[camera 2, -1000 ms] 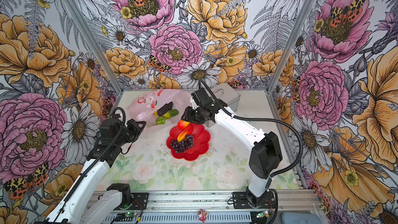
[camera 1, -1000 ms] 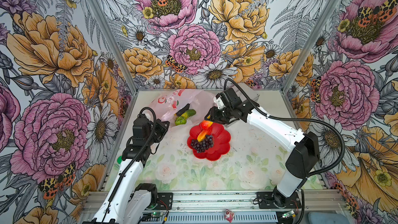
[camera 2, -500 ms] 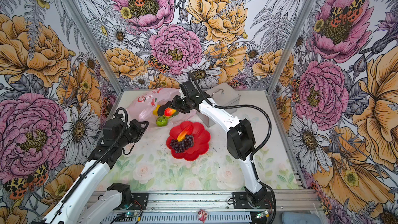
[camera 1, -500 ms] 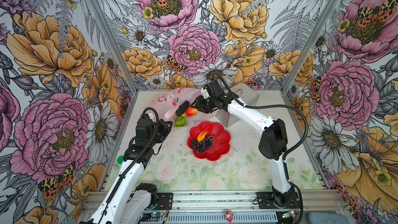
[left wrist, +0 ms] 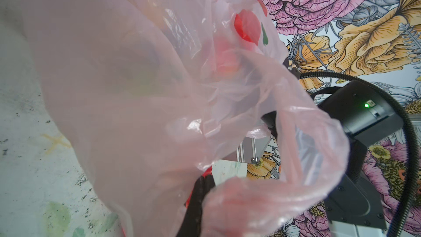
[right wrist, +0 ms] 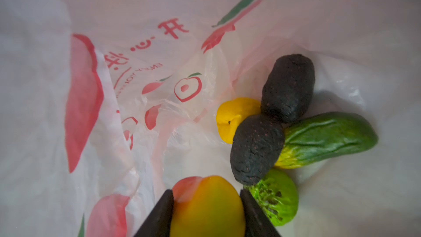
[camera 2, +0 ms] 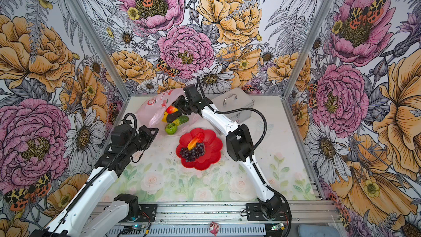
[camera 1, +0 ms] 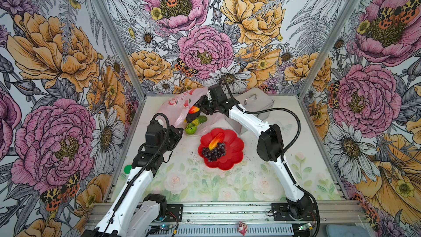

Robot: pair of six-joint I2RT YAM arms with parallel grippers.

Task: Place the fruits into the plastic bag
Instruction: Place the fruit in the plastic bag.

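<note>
The bag (right wrist: 145,64) carries red print, seen from inside: the character 开, a small smiley, a second blurred character, and mirrored Latin letters that seem to begin "ENJOY"; the rest is unreadable.

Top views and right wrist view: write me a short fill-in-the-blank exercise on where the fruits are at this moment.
The right gripper is shut on a red-yellow ____.
The red flower-shaped dish carries a grape bunch plus ____ other fruit.
In the plastic bag, the only all-yellow fruit is a ____.
Missing words: mango; one; lemon.
</note>
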